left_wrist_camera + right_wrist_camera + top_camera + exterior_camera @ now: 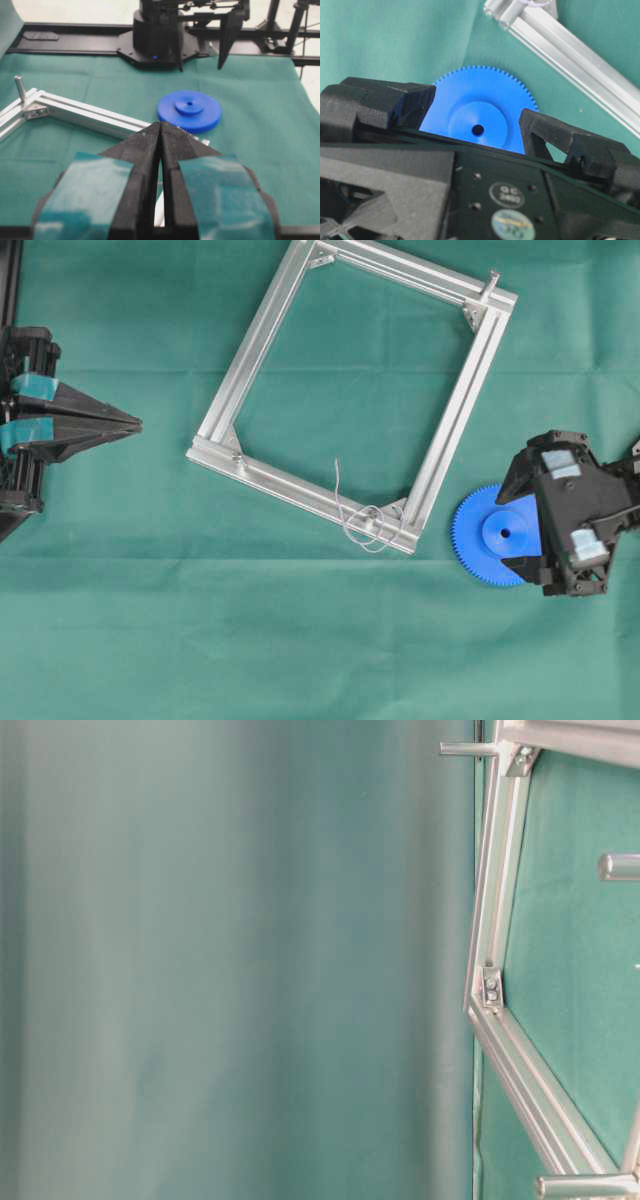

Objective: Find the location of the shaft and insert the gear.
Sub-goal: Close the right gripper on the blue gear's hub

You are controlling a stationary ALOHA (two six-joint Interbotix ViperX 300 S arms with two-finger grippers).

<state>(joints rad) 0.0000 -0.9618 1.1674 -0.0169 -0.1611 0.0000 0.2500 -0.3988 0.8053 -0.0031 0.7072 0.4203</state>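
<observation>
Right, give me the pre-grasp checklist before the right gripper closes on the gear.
1. Right gripper open: ok.
2. Fingers straddle the blue spur gear, one either side of the hub: ok.
3. Gear flat on the green cloth, centre hole visible: ok.
4. Gear separate from the aluminium frame: ok.
5. Fingers low enough to catch the gear: not yet.
6. Left gripper shut and parked away at the left: ok.

- The left gripper (135,424) is held near the left edge of the table, pointed level toward the middle; its jaws are pressed together, with nothing between them.
- The right gripper (520,525) is positioned near the right edge of the table and tilted downward.
- Its fingers (407,102) are spread wide apart, and nothing is clasped by them.
</observation>
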